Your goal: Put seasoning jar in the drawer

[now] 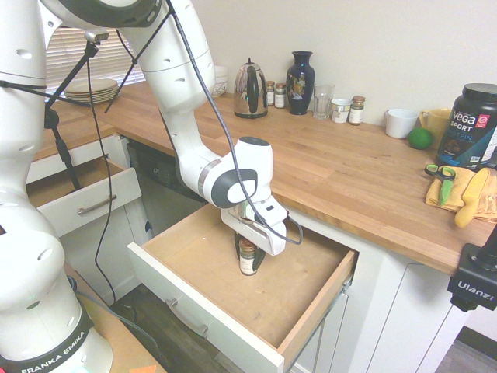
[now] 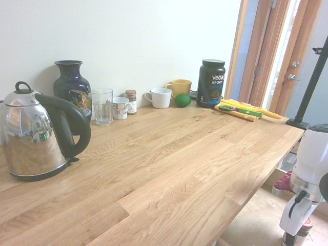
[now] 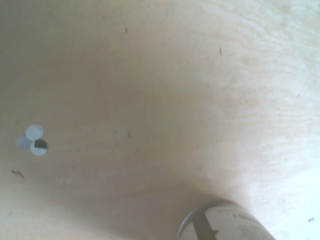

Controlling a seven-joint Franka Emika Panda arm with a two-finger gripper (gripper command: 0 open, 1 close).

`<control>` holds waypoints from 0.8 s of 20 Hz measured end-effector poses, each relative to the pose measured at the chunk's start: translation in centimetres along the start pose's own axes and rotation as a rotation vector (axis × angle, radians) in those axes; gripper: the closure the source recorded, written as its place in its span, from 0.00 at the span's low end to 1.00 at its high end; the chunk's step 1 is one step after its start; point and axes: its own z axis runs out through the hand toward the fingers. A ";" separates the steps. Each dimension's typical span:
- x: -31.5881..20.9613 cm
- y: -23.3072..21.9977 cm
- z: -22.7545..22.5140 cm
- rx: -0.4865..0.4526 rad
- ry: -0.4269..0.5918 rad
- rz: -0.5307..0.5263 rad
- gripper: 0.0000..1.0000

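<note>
Counts, left to right in the first exterior view, placed off the pincer (image 1: pixel 248 256): one small open drawer (image 1: pixel 81 194) well to its left and higher; one stack of plates (image 1: pixel 92 89) far up-left on the counter (image 1: pixel 326 167); one large drawer (image 1: pixel 203 268) pulled open directly under the pincer. One seasoning jar (image 1: pixel 248 257) stands upright on that drawer's wooden bottom, between the fingers (image 1: pixel 239 250), which point straight down and sit close at its sides. Grip or slight gap, cannot tell; the jar's base looks to be on the wood.

Back wall, well above the pincer: one steel kettle (image 1: pixel 250 90), two small brown-lidded jars (image 1: pixel 275 94) just right of it, one dark blue vase (image 1: pixel 300 82), one clear glass (image 1: pixel 323 101), one small cup (image 1: pixel 340 110), one more brown-lidded jar (image 1: pixel 356 110). Further right: one white mug (image 1: pixel 401 123), one yellow mug (image 1: pixel 435 123), one lime (image 1: pixel 420 138), one black protein tub (image 1: pixel 470 126). One yellow cloth (image 1: pixel 458 190) with one pair of green-handled scissors (image 1: pixel 439 180) far right of the pincer.

Wrist view: jar rim (image 3: pixel 220 222) blurred at the edge, three tiny round dots (image 3: pixel 33 140) on the wood.
</note>
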 end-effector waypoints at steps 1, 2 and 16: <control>0.0 0.0 0.0 0.002 0.001 0.003 0.00; 0.1 0.1 0.0 0.004 0.002 0.005 0.00; 0.4 0.9 -6.7 0.083 0.040 0.019 0.00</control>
